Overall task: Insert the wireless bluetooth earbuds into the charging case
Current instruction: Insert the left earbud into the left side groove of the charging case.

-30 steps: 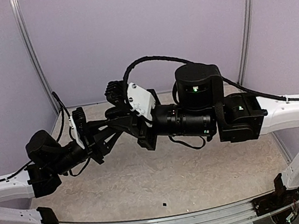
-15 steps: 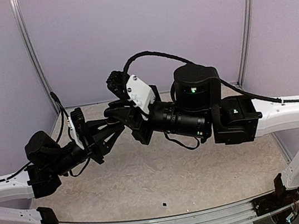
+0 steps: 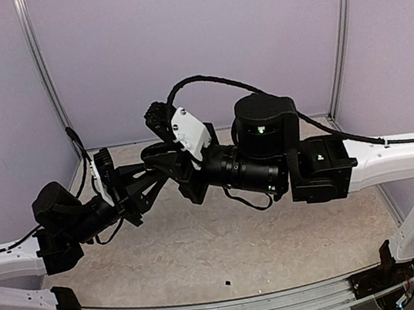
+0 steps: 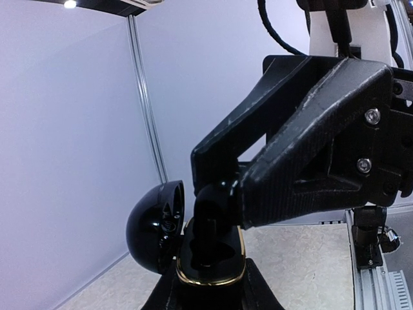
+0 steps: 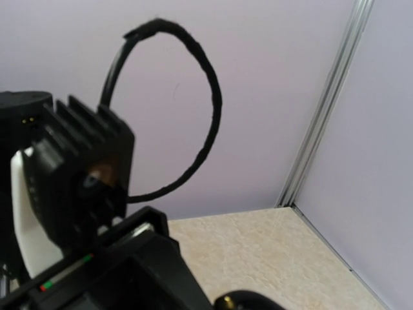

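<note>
In the left wrist view, a glossy black charging case (image 4: 210, 261) with a gold rim is held upright, its lid (image 4: 153, 226) swung open to the left. My left gripper (image 4: 208, 289) is shut on the case body from below. My right gripper (image 4: 226, 194) comes down from the upper right, shut on a black earbud (image 4: 208, 219) whose lower end sits in a case socket. In the top view the left gripper (image 3: 143, 186) and right gripper (image 3: 163, 161) meet above the table's back left; case and earbud are hidden there. The right wrist view shows only a bit of black gloss (image 5: 248, 300).
The beige table (image 3: 229, 253) lies well below both grippers, enclosed by lilac walls with metal corner posts (image 3: 341, 33). A small dark speck (image 3: 227, 284) lies near the front edge. The right arm's cable (image 3: 212, 84) loops above the grippers.
Both grippers, still joined at the case, have drifted slightly left and up. The right arm's wrist has followed to the left.
</note>
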